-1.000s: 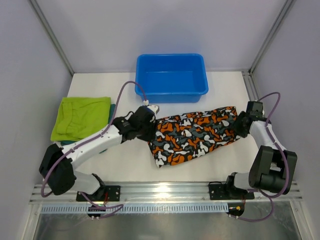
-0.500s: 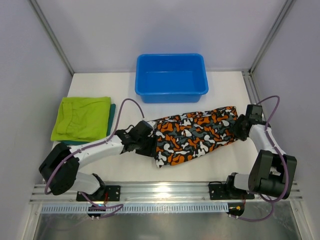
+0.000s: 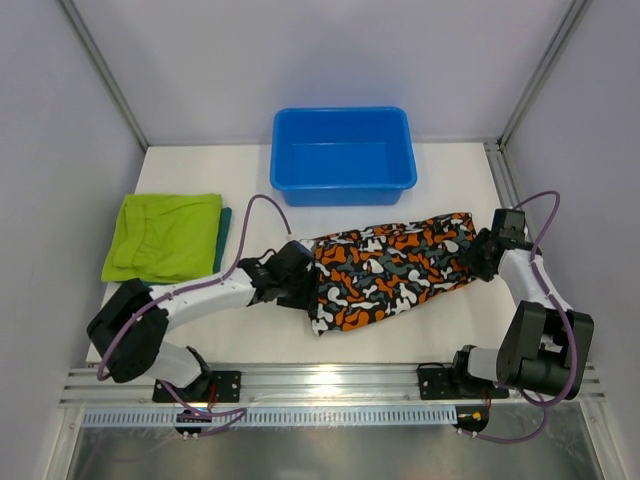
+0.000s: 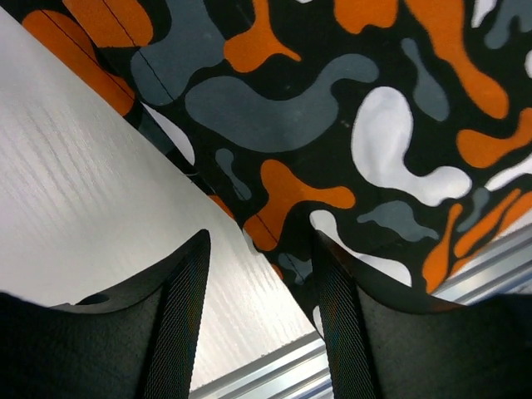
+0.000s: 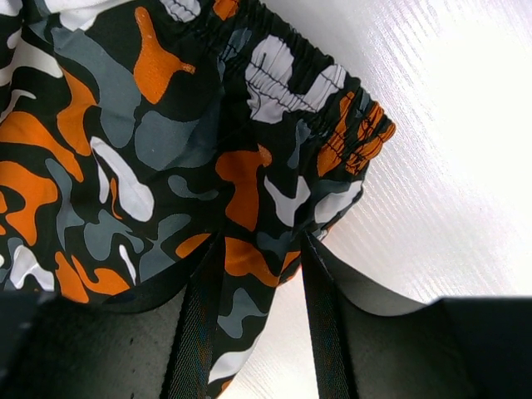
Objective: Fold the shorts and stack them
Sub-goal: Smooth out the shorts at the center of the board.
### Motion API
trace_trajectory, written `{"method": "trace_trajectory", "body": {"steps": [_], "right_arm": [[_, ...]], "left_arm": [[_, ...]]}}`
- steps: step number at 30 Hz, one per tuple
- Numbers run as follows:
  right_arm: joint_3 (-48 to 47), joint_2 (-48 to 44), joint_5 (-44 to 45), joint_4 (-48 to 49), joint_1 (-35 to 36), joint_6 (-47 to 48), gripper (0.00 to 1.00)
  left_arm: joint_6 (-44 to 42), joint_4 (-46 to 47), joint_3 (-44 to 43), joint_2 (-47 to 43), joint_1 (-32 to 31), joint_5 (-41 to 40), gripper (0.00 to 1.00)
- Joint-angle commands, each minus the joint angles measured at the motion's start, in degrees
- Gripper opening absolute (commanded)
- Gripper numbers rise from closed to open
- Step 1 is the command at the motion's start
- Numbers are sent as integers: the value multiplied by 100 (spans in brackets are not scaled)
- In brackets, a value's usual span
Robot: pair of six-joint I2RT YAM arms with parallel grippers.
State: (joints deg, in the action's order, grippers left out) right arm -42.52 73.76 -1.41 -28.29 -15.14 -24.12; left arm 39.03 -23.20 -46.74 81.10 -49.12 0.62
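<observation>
Item one, camouflage shorts [image 3: 390, 270]: orange, black, white and grey print, lying spread across the middle of the white table [image 3: 250, 335], elastic waistband along the back edge, just in front of the blue tub [image 3: 343, 190]. Item two, my left gripper [image 4: 262, 241]: low over the left edge, jaws apart, one finger [image 4: 179, 332] over bare table and the other over the print, with the cloth's edge running between them. Item three, my right gripper [image 5: 259, 249]: at the waistband corner, cloth bunched between the two fingers; I cannot tell whether it is pinched or only lying there. Item four, lime shorts [image 3: 165, 235]: folded flat at the table's left side, well apart from the camouflage pair, resting on the dark teal shorts [image 3: 226, 225], which show as a strip along the right edge.
</observation>
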Motion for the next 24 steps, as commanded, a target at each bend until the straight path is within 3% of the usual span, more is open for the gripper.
{"method": "trace_trajectory", "body": {"steps": [1, 4, 5, 6, 8, 12, 20, 23, 24], "right_arm": [[-204, -28, 97, 70, -24, 4, 46], [-213, -98, 115, 70, -33, -119, 48], [-204, -116, 263, 70, -33, -189, 48], [-204, -125, 421, 78, -33, -224, 49], [-178, -81, 553, 87, -33, -312, 48], [-151, 253, 686, 166, -51, -234, 48], [95, 429, 800, 439, -86, -128, 48], [60, 385, 827, 421, -112, -75, 47], [60, 376, 800, 421, -104, -75, 47]], "left_arm": [[132, 237, -134, 344, -10, -159, 53], [114, 473, -195, 511, -10, -377, 48], [97, 518, -239, 547, -10, -492, 39], [88, 501, -439, 591, -1, -615, 12], [0, 178, -730, 688, 8, -948, 0], [-123, -404, -1346, 723, 17, -1512, 0], [-142, -562, -1505, 838, 166, -1144, 2], [209, -572, -911, 383, 131, -1240, 30], [289, -345, -724, 250, 140, -1240, 35]]}}
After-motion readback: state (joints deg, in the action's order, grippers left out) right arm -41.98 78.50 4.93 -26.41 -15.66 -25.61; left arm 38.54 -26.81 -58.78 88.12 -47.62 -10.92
